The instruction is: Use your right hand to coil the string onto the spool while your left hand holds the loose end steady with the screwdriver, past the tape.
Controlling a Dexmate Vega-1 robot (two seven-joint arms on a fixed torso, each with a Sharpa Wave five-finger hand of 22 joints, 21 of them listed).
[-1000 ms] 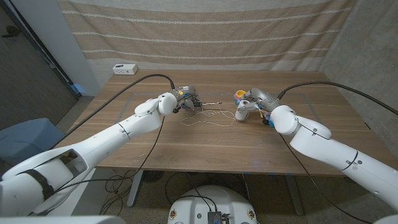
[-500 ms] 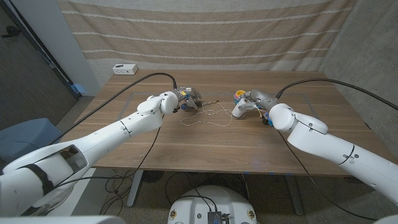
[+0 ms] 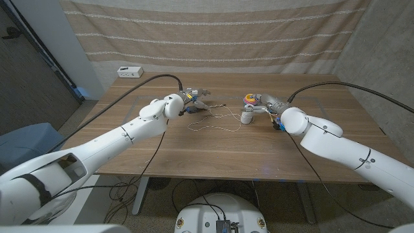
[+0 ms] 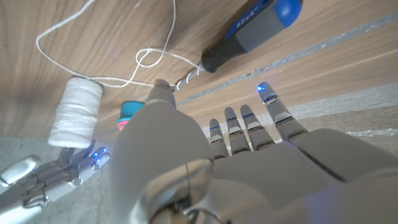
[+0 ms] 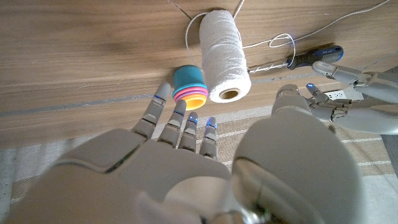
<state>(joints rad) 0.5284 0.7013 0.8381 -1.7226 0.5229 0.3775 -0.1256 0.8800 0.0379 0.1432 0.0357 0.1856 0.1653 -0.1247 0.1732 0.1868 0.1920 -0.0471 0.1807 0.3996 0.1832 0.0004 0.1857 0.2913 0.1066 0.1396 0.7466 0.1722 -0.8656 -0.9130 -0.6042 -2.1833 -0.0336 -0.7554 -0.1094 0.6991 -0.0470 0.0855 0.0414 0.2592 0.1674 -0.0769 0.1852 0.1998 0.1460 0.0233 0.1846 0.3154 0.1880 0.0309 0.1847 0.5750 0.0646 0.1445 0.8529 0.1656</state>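
The right hand [image 5: 186, 155] is open, fingers spread just short of the white spool [image 5: 222, 56] standing on the worktop [image 3: 259, 149] beside a stack of coloured cups [image 5: 189, 84]. The left hand [image 4: 236, 162] is open too, near the screwdriver [image 4: 252, 34], whose tip lies at the loose string [image 3: 217, 122].

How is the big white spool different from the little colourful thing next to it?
The spool is white, taller and wound with string; the stacked toy is shorter, with teal, pink and orange bands. String trails from the spool; none from the toy. Both stand on the wooden table, side by side.
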